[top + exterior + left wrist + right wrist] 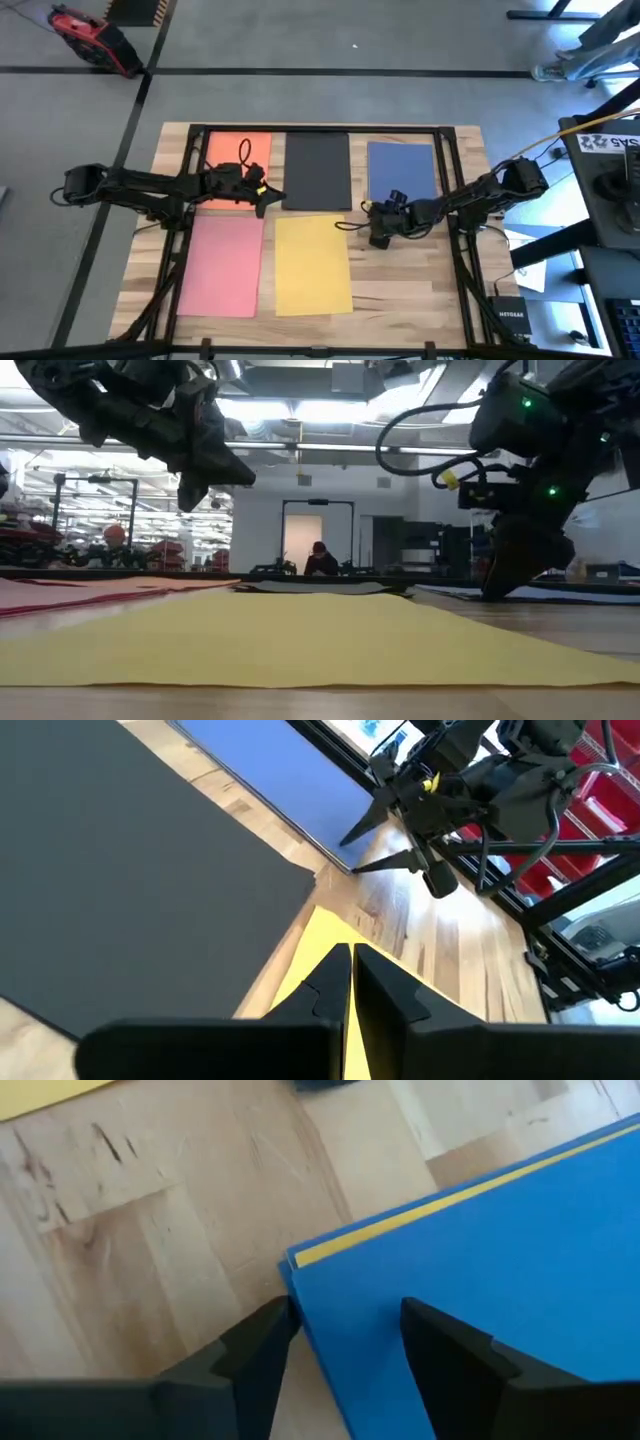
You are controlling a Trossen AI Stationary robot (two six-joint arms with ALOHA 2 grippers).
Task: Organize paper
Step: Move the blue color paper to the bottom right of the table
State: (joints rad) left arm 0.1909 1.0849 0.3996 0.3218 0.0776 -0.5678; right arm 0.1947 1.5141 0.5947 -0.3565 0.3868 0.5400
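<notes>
From above, 5 sheets lay flat on the desk (400,285): orange (228,150), black (317,170), blue (402,170), pink (220,265), yellow (312,265). Left wrist view: left gripper (352,965) jaws together. Right wrist view: right gripper (345,1330) jaws apart over the blue corner.

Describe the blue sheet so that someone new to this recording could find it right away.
On the wooden table, five coloured sheets lie in two rows. The blue sheet is at the right end of the far row, next to the black sheet, with the right hand open at its near corner. It alone shows a yellow strip along one edge.
</notes>
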